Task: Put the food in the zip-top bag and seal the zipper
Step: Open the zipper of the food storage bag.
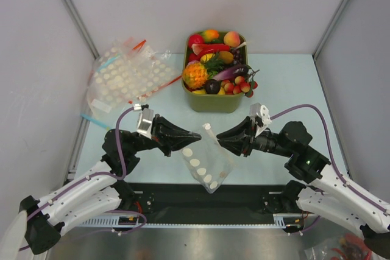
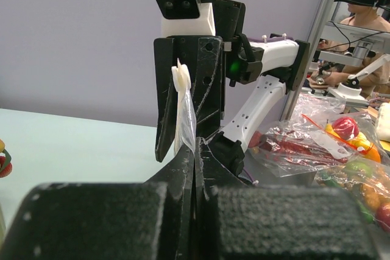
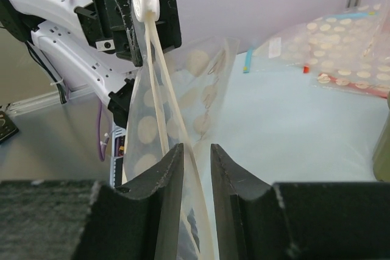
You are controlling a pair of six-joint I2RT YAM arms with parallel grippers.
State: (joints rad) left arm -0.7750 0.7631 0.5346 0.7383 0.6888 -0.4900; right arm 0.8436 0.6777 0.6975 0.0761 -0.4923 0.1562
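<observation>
In the top view the left arm (image 1: 36, 220) leaves the frame at 8 o'clock, the right arm (image 1: 359, 202) at 4 o'clock. The upper food (image 1: 213, 59) in the bin (image 1: 213, 103) covers what lies beneath. In the left wrist view a person (image 2: 359, 4) at 2 o'clock is cropped. In the right wrist view the zip-top bag (image 3: 201, 83) is cut off at 6 o'clock; the right gripper (image 3: 196, 150) does not yet pinch its zipper (image 3: 156, 83).

Pale grey walls (image 1: 183, 4) enclose a light blue table (image 1: 292, 83).
</observation>
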